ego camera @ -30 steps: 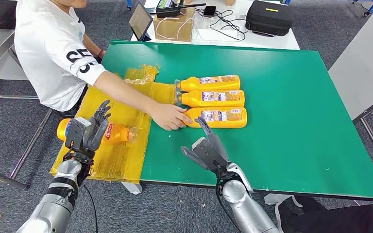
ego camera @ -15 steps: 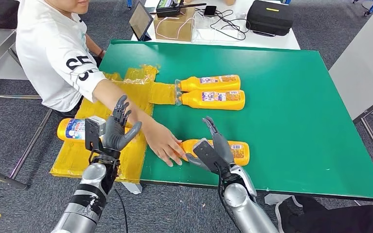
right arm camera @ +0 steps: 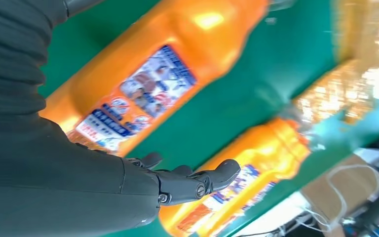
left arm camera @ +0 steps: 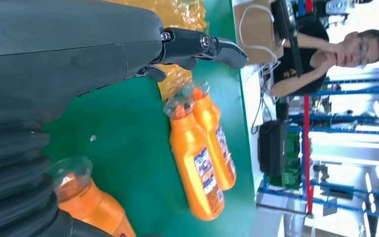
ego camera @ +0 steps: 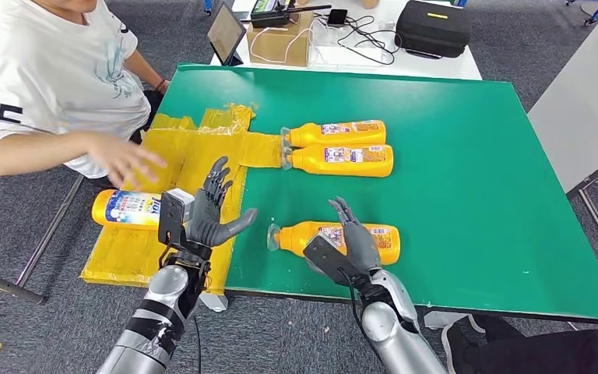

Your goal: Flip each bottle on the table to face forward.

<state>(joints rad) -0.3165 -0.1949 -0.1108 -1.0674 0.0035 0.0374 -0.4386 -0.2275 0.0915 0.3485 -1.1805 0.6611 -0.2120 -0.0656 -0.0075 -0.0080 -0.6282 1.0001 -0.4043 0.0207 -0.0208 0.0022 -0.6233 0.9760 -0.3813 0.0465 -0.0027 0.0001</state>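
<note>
Person's hand has withdrawn from the near bottle and now sits back over the yellow sheet. A fourth bottle lies on that sheet, off the green bench. Left hand has moved in toward the bench edge, fingers spread, holding nothing. Near bottle, pulled from the row half a second ago, lies alone by the front edge, cap leftward. Right hand hovers over it, fingers apart, not visibly gripping. Two bottles stay paired further back. Judgement: the near bottle is free to be flipped
</note>
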